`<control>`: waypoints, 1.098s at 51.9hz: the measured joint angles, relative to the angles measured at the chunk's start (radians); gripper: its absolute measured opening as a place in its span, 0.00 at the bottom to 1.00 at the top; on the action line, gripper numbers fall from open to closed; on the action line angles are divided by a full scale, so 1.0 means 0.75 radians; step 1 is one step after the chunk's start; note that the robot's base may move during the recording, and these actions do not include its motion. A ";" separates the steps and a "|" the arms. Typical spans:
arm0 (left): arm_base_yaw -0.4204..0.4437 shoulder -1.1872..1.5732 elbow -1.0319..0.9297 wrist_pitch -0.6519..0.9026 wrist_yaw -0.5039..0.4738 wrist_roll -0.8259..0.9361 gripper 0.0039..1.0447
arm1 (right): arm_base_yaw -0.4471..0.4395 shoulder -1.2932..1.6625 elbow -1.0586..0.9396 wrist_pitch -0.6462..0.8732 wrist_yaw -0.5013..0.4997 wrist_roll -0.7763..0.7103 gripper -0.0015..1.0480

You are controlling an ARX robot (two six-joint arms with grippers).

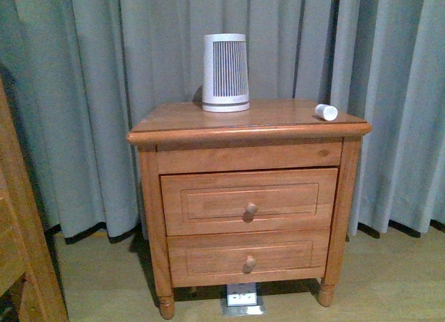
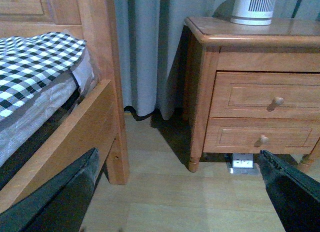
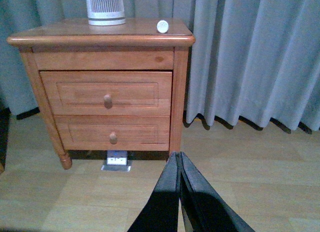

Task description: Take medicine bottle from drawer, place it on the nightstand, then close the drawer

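With the medicine bottle (image 1: 325,112) lying at the upper right on the nightstand (image 1: 174,120) and the drawer (image 1: 249,200) flush, the task looks complete, which fits the empty left gripper (image 2: 175,192) being spread wide and the right gripper (image 3: 179,192) pressed closed, both well apart from it.

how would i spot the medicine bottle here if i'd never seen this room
Find the nightstand in front of the grey curtain. On its top, near the right front corner, the medicine bottle lies on its side. It is tiny, white and plain, unlike the big slatted white device standing upright further back and to the left.
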 joint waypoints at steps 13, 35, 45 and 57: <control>0.000 0.000 0.000 0.000 0.000 0.000 0.94 | -0.001 -0.010 -0.003 0.001 -0.002 -0.001 0.03; 0.000 0.000 0.000 0.000 0.001 0.000 0.94 | -0.001 -0.010 -0.003 0.001 -0.002 -0.002 0.70; 0.000 0.000 0.000 0.000 0.001 0.000 0.94 | -0.001 -0.010 -0.003 0.001 -0.002 -0.001 0.93; 0.000 0.000 0.000 0.000 0.000 0.000 0.94 | -0.001 -0.010 -0.003 0.001 -0.002 -0.002 0.93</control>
